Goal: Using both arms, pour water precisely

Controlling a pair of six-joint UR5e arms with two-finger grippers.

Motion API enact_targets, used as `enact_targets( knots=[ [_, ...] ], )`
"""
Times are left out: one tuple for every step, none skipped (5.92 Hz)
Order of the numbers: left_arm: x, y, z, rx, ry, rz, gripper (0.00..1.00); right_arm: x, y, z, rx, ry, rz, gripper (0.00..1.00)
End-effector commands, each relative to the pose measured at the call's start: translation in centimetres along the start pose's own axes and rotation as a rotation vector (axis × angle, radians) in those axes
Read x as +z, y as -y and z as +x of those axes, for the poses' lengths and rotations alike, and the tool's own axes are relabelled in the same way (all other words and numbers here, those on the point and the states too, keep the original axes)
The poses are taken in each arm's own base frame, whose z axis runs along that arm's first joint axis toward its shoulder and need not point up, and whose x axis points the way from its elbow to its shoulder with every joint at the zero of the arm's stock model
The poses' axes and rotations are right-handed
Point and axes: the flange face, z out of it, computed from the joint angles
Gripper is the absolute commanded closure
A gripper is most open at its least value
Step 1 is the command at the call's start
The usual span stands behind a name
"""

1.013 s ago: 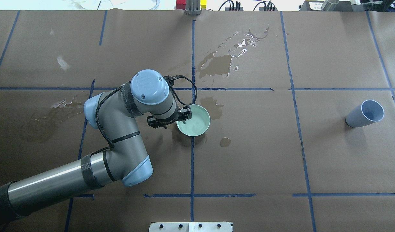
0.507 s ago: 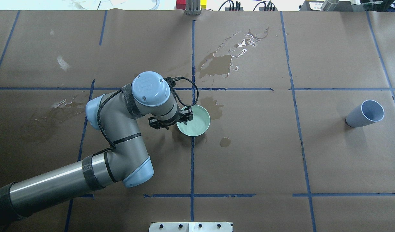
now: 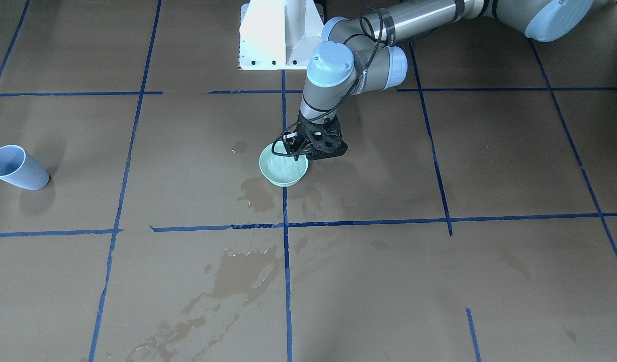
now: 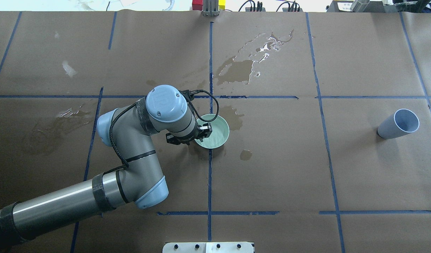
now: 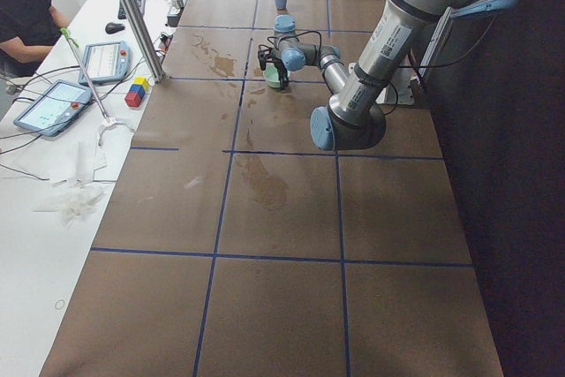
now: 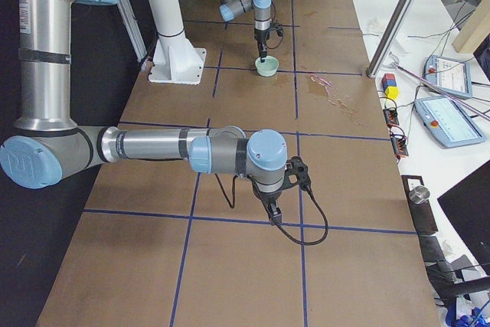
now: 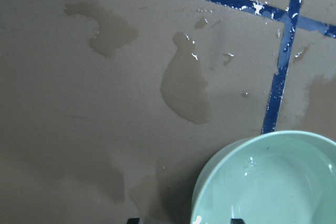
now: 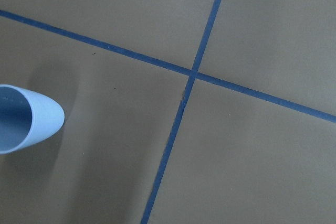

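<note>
Jaws of left gripper (image 4: 202, 133) sit open over rim of mint-green round bowl (image 3: 283, 181), mid-table, w/ water (image 7: 268, 182) inside. For right gripper (image 6: 273, 212), can't tell open/shut. Far off by table's right edge, pale blue plastic cup (image 4: 398, 123) looks empty, so pouring prob. not begun.

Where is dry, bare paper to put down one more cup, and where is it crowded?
Free and dry: the paper between the long tape line and the blue cup. Crowded: around the green bowl, with the left end effector at its rim and wet stains beside it.

Mint-green bowl (image 4: 217, 134), pale blue cup (image 4: 398, 123), brown blue-gridded table (image 4: 271, 175).
</note>
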Motion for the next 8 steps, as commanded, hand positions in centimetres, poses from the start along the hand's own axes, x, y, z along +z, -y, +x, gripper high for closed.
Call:
enact_targets(
  knots=[
    [0.5, 0.0, 0.1, 0.007, -0.008, -0.001, 0.80, -1.2, -1.5, -0.6, -0.009, 0.001, 0.017, 0.00],
    [0.3, 0.1, 0.1, 0.010, -0.011, 0.001, 0.96, -1.2, -1.5, -0.7, -0.009, 0.004, 0.020, 0.00],
    [0.1, 0.1, 0.2, 0.020, -0.023, 0.003, 1.00, -1.3, -1.5, -0.8, -0.012, 0.008, 0.022, 0.00],
    [-0.1, 0.3, 0.1, 0.021, -0.029, 0.006, 1.00, -1.2, -1.5, -0.7, -0.009, 0.008, 0.022, 0.00],
    [-0.8, 1.4, -0.1, 0.011, -0.034, 0.019, 1.00, -1.2, -1.5, -0.8, -0.010, 0.008, 0.023, 0.00],
    [-2.2, 2.0, -1.6, 0.006, -0.047, 0.031, 1.00, -1.0, -1.9, -0.7, -0.008, 0.008, 0.021, 0.00],
    [-3.3, 1.9, -3.9, 0.007, -0.055, 0.033, 1.00, -0.9, -2.1, -0.7, -0.007, 0.010, 0.020, 0.00],
    [-4.0, 2.0, -5.3, 0.007, -0.062, 0.039, 1.00, -1.0, -2.1, -0.8, -0.008, 0.010, 0.021, 0.00]
  ],
)
